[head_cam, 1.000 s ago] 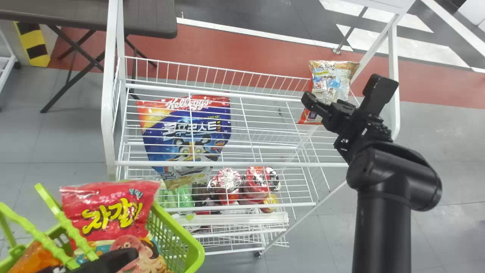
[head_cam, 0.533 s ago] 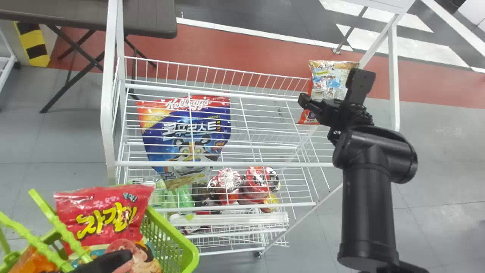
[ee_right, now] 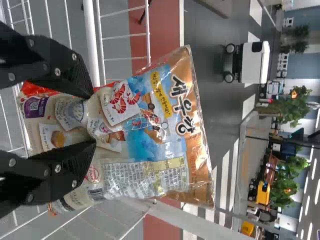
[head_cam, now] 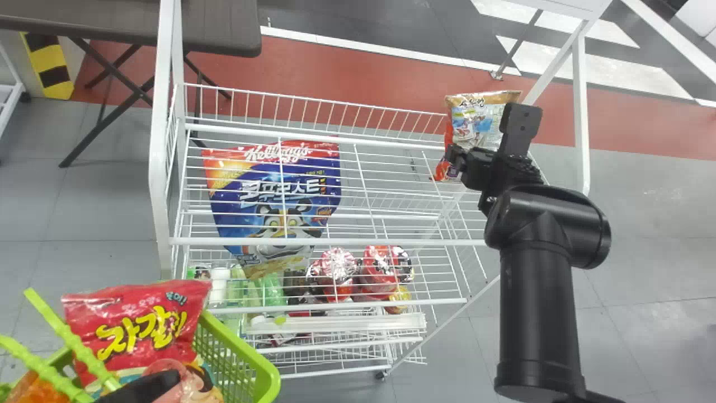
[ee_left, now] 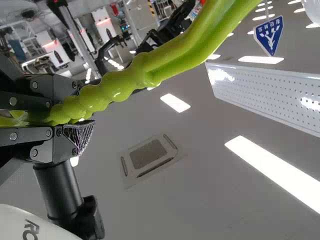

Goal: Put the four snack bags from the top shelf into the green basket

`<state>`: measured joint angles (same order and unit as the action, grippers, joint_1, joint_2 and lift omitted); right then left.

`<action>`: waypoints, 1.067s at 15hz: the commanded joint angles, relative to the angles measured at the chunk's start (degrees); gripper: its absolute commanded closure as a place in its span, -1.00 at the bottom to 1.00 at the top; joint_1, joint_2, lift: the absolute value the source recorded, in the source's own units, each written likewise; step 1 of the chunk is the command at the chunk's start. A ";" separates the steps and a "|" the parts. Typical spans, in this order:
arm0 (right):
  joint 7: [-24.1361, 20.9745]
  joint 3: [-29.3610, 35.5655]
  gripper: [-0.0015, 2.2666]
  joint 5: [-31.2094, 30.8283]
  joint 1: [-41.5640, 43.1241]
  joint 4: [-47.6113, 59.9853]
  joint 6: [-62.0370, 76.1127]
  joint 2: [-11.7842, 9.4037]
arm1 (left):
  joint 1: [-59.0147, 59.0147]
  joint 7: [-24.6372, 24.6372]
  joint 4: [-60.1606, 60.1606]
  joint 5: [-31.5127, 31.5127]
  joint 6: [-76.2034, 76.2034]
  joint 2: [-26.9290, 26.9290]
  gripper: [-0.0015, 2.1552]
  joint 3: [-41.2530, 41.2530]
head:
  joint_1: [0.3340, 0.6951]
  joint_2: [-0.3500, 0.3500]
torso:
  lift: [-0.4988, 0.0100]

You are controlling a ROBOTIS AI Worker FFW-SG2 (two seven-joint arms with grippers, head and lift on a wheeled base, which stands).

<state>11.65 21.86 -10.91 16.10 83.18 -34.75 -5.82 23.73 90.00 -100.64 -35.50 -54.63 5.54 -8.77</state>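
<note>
At the right end of the top shelf, my right gripper is closed on the orange-and-brown snack bag. In the right wrist view the gripper pinches this upright bag, which creases between the fingertips. My left gripper is at the bottom left, over the green basket; in the left wrist view the gripper holds the green handle. The basket contains a red snack bag, a pinkish bag and an orange one.
A blue cereal bag shows through the white wire rack on the left. Cups and green packs stand lower down. White posts rise at the rack's ends, and a dark table stands behind.
My right gripper has moved left and closed on the orange-and-brown bag, which has shifted slightly left and creased. The green basket with its bags has moved left and down in the head view.
</note>
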 commanded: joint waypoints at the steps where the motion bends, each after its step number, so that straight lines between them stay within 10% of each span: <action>1: 0.04 0.64 0.99 1.86 -1.51 3.13 -0.54 0.02 | 0.00 0.57 0.09 -0.01 0.00 0.00 0.99 -0.11 | 1.00 -1.00 | 0.96; 8: 0.83 1.78 0.99 14.86 -11.61 23.43 -11.09 0.46 | -0.35 0.57 0.88 -0.54 0.00 0.00 0.99 -1.78 | 1.00 -1.00 | 0.96; 16: 2.41 -1.91 0.99 36.40 -29.98 57.62 -34.12 5.56 | -1.23 0.57 1.58 -0.54 0.17 -0.61 0.99 -1.51 | 1.00 -0.88 | 0.96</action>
<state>13.97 21.22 23.26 -11.07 137.01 -66.33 -1.20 22.62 90.00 -99.13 -36.13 -54.62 5.02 -10.52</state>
